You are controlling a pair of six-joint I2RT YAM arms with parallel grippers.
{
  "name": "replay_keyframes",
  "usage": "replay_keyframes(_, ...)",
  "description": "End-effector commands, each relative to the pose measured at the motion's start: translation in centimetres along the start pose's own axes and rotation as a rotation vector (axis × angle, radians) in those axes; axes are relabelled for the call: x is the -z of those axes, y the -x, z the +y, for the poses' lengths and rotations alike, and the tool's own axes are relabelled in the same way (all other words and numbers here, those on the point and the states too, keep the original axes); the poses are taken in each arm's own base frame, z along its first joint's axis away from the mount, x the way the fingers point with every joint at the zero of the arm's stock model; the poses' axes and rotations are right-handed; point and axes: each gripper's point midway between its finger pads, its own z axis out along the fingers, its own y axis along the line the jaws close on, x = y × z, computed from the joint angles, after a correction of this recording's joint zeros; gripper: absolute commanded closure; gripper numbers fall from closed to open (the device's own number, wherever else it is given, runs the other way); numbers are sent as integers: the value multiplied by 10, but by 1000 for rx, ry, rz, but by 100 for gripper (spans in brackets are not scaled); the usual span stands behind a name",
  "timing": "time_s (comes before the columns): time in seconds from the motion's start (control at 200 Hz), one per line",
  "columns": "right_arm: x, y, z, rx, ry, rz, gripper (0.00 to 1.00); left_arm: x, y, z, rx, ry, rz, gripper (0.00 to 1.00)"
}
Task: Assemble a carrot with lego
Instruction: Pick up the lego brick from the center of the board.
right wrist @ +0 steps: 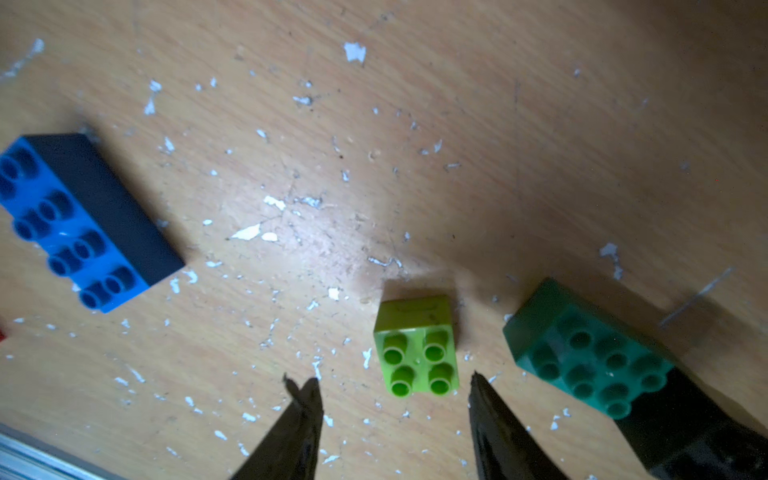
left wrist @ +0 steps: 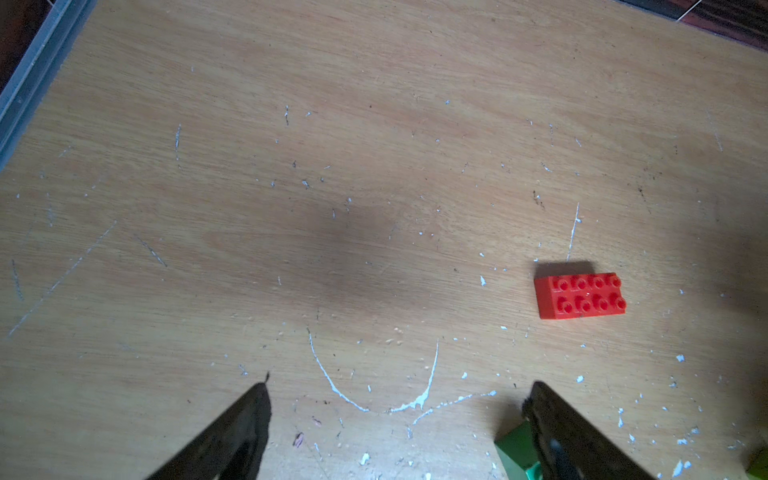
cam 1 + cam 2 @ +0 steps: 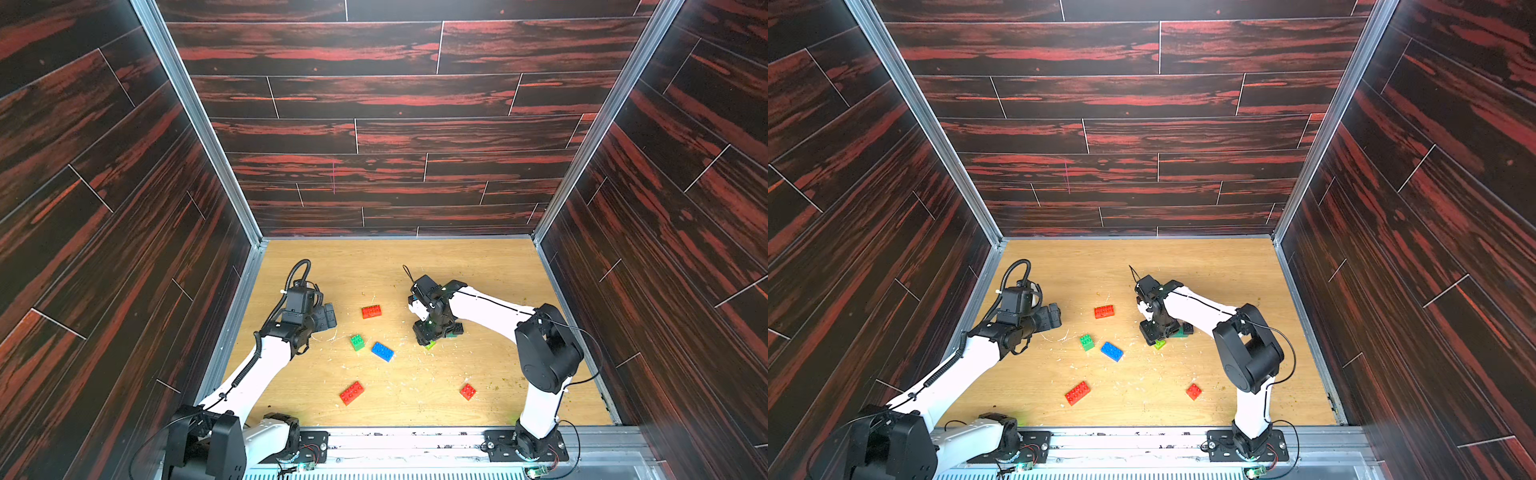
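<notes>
Look, the right gripper (image 1: 391,380) hangs half-open and empty, the lime brick (image 1: 415,345) just ahead between its tips; left gripper (image 2: 401,381) wide, empty, farther off.

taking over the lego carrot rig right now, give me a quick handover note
The left pincer is open and empty, above the table by the green brick.
The right pincer is open over the lime brick, not gripping it.
Lying apart: blue brick, far red brick, near red brick, square red brick.
The teal brick and black brick touch beside the lime one; I cannot tell if they are joined.
Done: nothing clearly stacked.
Left: essentially the whole carrot.
</notes>
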Motion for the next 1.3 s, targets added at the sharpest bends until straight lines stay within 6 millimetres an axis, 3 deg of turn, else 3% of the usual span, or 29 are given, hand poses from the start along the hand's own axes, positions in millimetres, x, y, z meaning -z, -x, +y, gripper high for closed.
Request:
replay_keyframes(0.0,-20,-8,-3,29,-15,57,41,4,-5,2,5,5,4,3)
replay_keyframes(0.235,-29,-11,-4,43,-16,81,41,3,-5,3,3,13,4,3)
replay_keyframes(0.822,-23,-14,1,6,13,68,48,5,-3,6,3,24,-5,3)
replay_keyframes(1.293,-26,-10,-5,-7,-27,65,59,6,-3,6,6,27,-9,3)
